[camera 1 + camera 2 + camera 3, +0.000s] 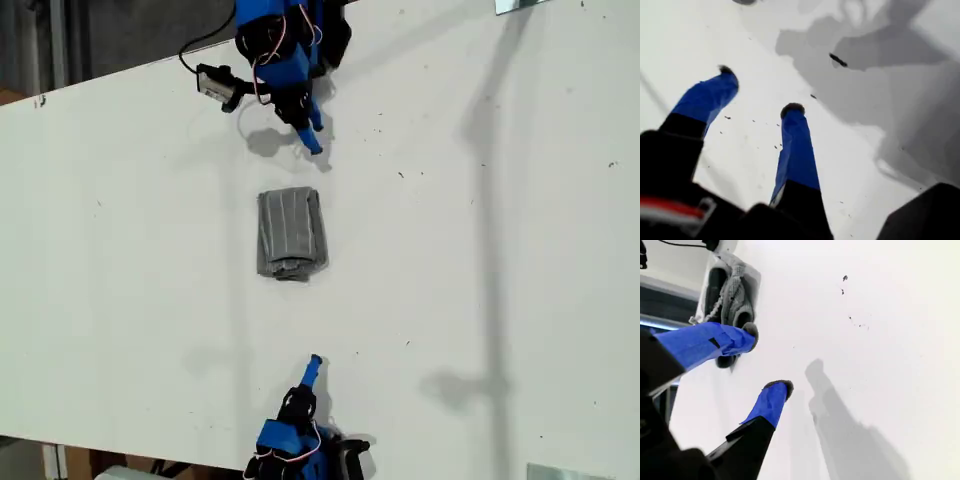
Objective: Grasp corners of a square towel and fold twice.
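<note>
Two grippers stood apart from the towel (290,235) (folded small): my first gripper (760,95), jaws spread, held nothing over bare table (500,250); my second gripper (767,360), also spread, faced the towel ahead.

Both arm bases cut off at exterior view's edges; towel (290,235) corners indistinguishable.

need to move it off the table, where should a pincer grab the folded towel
Grip the rumpled, thicker end of the towel, the one nearest the exterior view's bottom, coming in from that side. The layers bunch and lift there, giving the fingers something to close on; the opposite end lies flat against the table. Both pincers are open and clear of it.
</note>
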{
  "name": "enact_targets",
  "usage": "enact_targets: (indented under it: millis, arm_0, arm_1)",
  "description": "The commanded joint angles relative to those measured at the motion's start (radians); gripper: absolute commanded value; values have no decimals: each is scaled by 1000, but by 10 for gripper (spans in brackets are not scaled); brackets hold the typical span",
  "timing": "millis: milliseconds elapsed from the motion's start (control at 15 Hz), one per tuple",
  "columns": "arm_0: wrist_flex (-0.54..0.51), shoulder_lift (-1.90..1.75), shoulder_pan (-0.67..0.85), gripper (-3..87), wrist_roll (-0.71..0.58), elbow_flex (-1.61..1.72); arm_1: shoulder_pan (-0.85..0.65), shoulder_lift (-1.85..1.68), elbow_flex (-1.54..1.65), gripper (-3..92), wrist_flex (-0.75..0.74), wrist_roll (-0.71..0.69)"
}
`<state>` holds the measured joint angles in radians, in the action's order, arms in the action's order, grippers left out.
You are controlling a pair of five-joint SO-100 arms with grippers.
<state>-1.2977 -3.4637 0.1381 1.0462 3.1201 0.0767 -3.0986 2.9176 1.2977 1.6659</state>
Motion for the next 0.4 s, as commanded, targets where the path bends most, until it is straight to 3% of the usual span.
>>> enact_targets:
  millis: [0, 133, 333]
  arm_0:
    - [-2, -6, -3, 173, -12, 2]
    - [-2, -6, -2, 173, -12, 2]
    - [-2, -6, -2, 173, -12, 2]
  arm_1:
    - [193, -175, -18, 211, 101, -40]
    - [285, -195, -20, 211, 114, -71]
    - [229, -195, -26, 211, 132, -166]
